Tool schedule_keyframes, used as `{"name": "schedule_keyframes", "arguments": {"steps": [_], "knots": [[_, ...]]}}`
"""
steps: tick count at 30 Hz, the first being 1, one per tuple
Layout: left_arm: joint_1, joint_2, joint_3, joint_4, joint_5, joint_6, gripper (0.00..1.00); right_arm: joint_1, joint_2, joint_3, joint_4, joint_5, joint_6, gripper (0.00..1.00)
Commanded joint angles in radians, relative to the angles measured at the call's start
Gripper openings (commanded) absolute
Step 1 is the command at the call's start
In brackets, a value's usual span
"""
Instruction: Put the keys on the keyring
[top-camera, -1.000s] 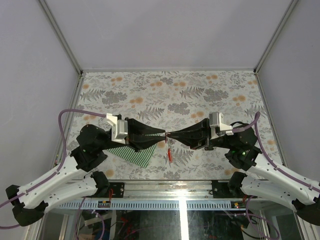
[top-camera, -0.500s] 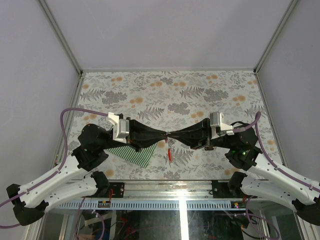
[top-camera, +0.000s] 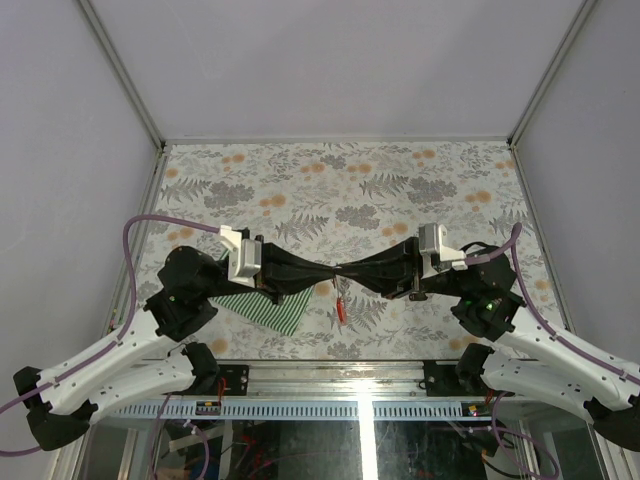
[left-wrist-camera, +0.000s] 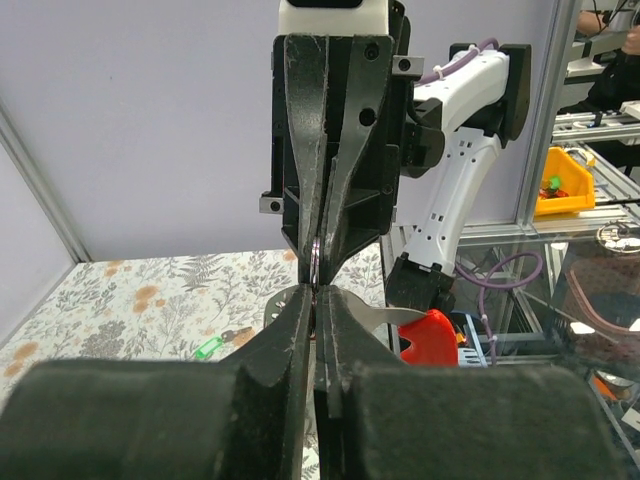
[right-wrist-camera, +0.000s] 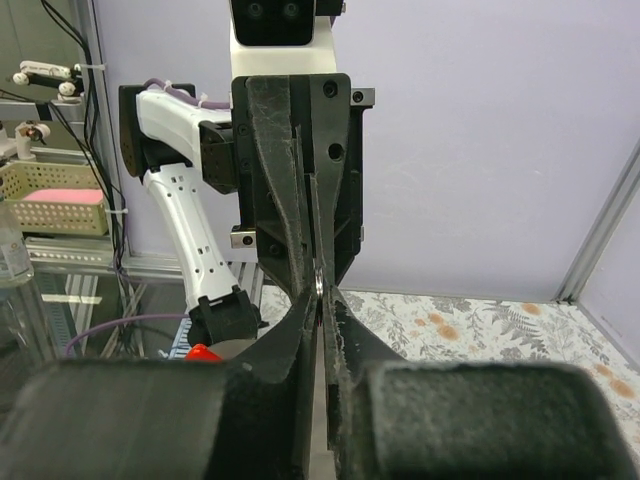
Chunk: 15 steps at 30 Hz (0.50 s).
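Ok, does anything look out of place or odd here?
Only the striped cloth: it lies flat but askew, partly under the left arm. Otherwise the left gripper and right gripper meet tip to tip, both pinching the keyring, its red tag dangling.

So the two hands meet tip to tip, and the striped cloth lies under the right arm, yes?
No: the striped cloth lies under the left arm, as the top view shows. The left hand and right hand do meet tip to tip.
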<state>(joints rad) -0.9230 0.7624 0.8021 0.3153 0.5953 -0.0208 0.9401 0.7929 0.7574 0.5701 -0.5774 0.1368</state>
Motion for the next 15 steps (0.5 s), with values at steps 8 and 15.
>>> {"name": "schedule_keyframes", "arguments": {"steps": [8,15], "knots": [[-0.004,0.013,0.159,-0.357,0.003,0.222,0.00,0.000,-0.057,0.132,-0.251,-0.006,-0.142,0.32],[-0.005,0.118,0.339,-0.709,-0.003,0.391,0.00,0.000,-0.046,0.230,-0.538,0.072,-0.214,0.37]]}}
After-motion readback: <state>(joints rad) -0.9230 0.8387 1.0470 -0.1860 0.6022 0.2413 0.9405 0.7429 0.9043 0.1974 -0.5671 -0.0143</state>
